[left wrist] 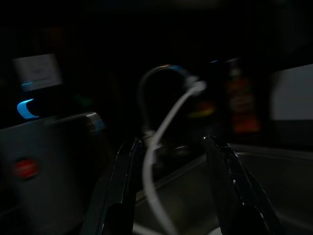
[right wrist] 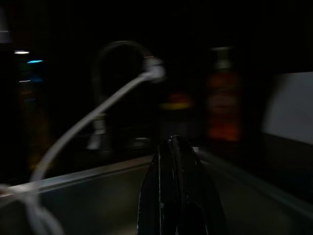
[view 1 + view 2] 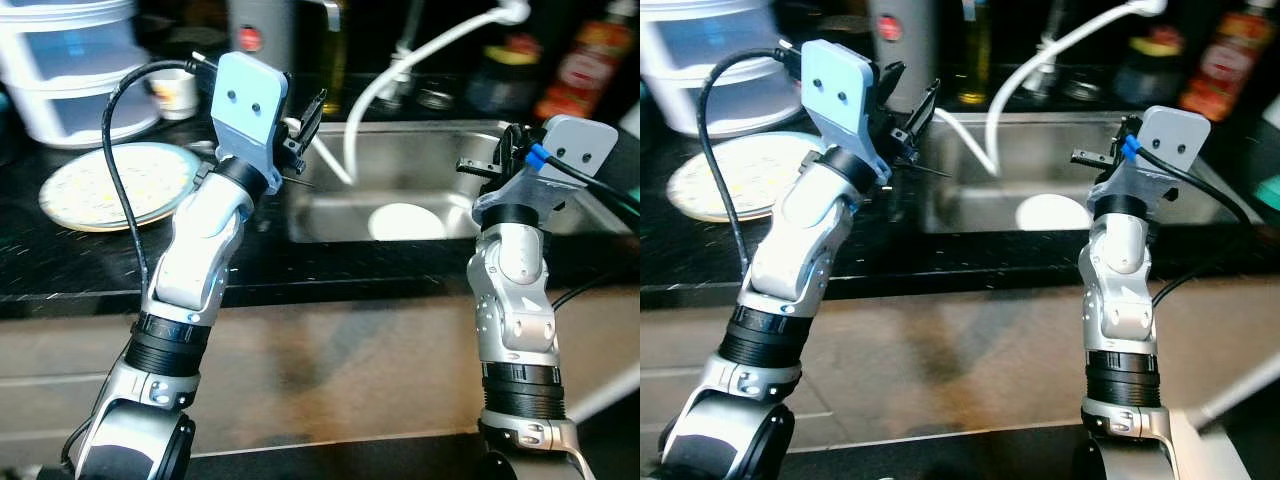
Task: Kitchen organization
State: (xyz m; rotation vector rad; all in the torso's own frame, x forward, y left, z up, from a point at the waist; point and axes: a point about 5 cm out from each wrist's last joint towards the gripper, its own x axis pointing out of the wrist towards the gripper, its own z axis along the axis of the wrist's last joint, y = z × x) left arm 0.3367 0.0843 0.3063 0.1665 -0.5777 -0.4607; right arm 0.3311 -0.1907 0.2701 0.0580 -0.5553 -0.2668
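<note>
The steel sink (image 3: 420, 160) anchors everything: a white plate (image 3: 405, 222) lies flat on its floor, round, so no long axis to line up. The right end effector (image 3: 485, 168) hangs at the sink's right rim, fingers pressed together, nearer the plate (my judgement). The left end effector (image 3: 305, 125), fingers spread, hovers over the sink's left rim.
</note>
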